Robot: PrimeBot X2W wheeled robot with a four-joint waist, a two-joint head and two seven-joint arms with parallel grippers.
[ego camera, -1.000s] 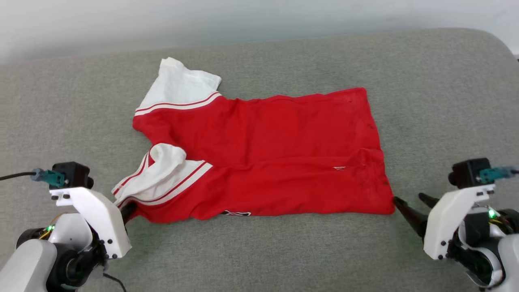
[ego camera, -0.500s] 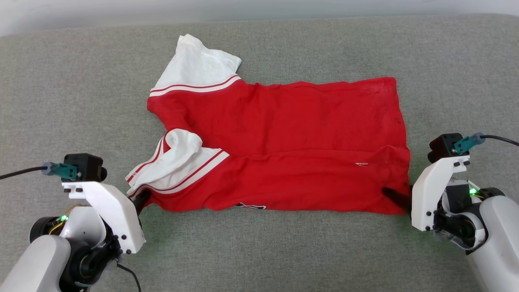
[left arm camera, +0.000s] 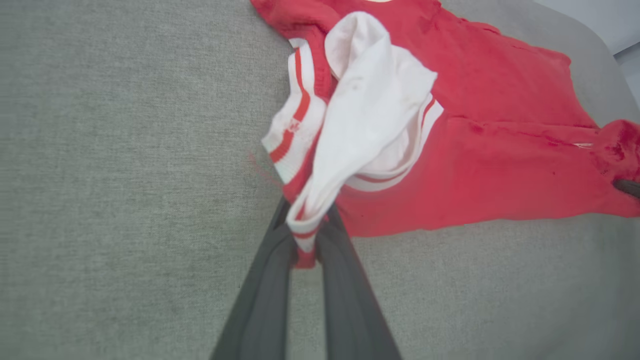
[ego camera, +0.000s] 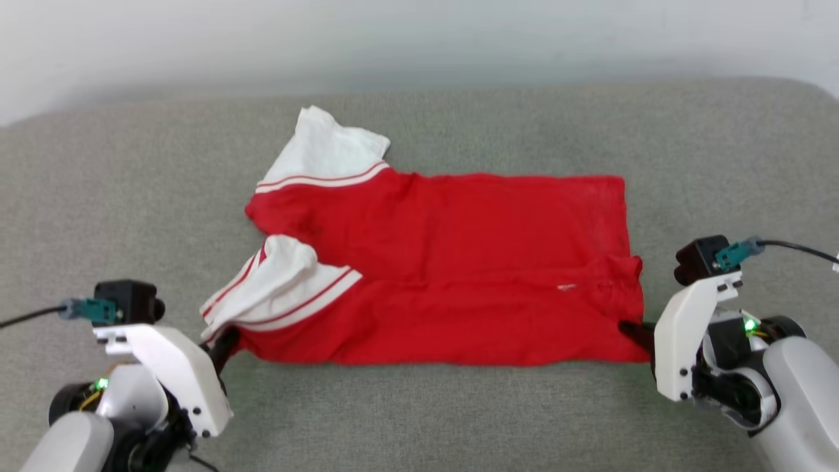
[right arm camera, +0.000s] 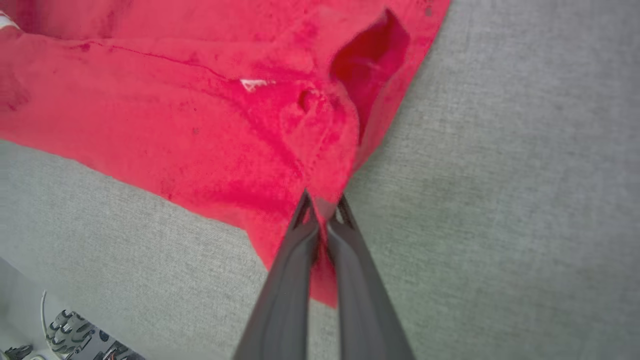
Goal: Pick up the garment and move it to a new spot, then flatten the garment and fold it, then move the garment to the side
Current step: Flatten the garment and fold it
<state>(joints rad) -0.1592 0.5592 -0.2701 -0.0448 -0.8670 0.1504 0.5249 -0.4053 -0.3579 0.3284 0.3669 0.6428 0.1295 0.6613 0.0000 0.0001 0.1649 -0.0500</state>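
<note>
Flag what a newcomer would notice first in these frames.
The bright red garment, spread across the middle of the grey cushion, grabs the eye first. Next come the two grips: the left claw pinches the striped cuff of the near white sleeve at the garment's left end, and the right claw is shut on its near right corner.

The head camera looks down from above; both wrist cameras look from close (very low), all sharing the garment [ego camera: 446,275].
</note>
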